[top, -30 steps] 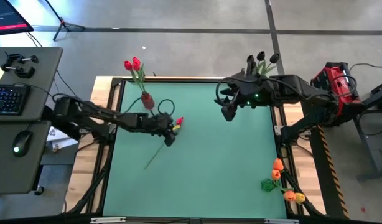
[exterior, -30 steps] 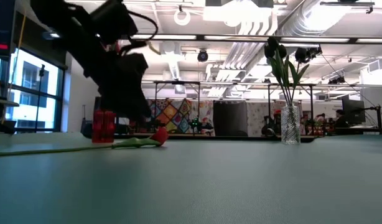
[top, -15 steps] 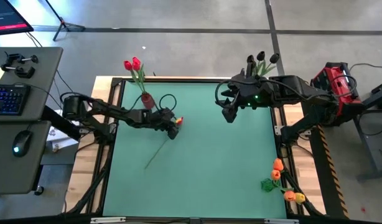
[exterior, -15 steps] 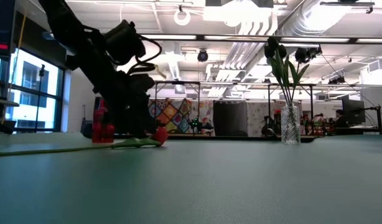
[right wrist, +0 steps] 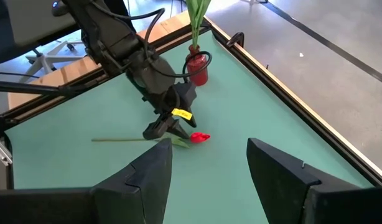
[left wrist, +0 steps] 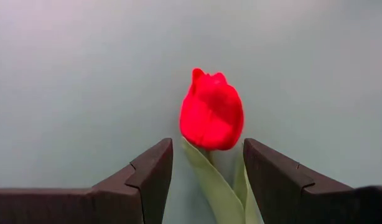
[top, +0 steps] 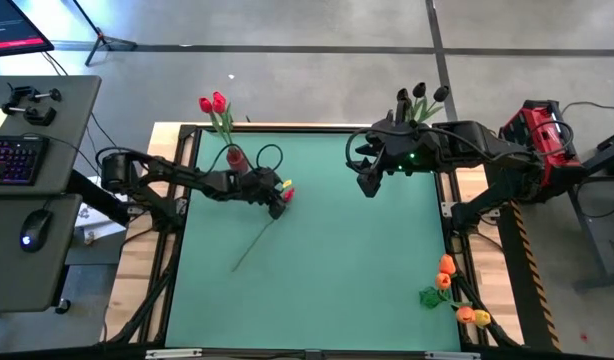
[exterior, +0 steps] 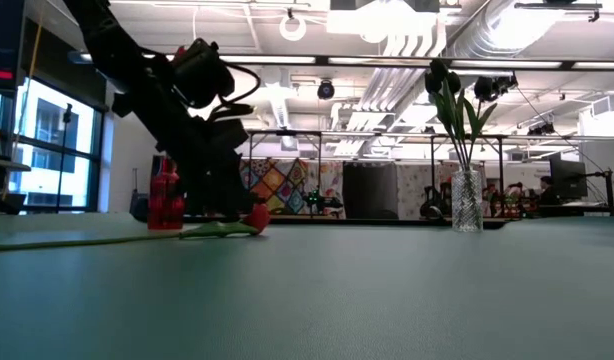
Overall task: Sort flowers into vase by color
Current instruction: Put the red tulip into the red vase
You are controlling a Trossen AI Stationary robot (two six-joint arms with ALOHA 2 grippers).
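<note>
A red tulip lies flat on the green mat, its head (top: 288,193) toward the far edge and its thin stem (top: 249,250) running toward the near left. My left gripper (top: 278,203) is open and low over it. In the left wrist view the fingers (left wrist: 150,171) stand on either side of the leaf and stem just behind the head (left wrist: 211,113). My right gripper (top: 365,183) hangs open above the mat's far right part. A red vase (top: 236,160) holds red tulips (top: 213,104). A clear vase (exterior: 467,213) holds near-black tulips (top: 419,95).
Several orange tulips (top: 452,290) lie at the mat's near right corner, partly over the frame. The red vase stands just behind my left gripper, at the far left edge. A desk with keyboard and mouse (top: 27,150) stands left of the table.
My left gripper has come down and shifted a little toward the far edge, settling low over the red tulip's stem just behind its head. The tulip has stayed where it lay. My right arm has kept still.
</note>
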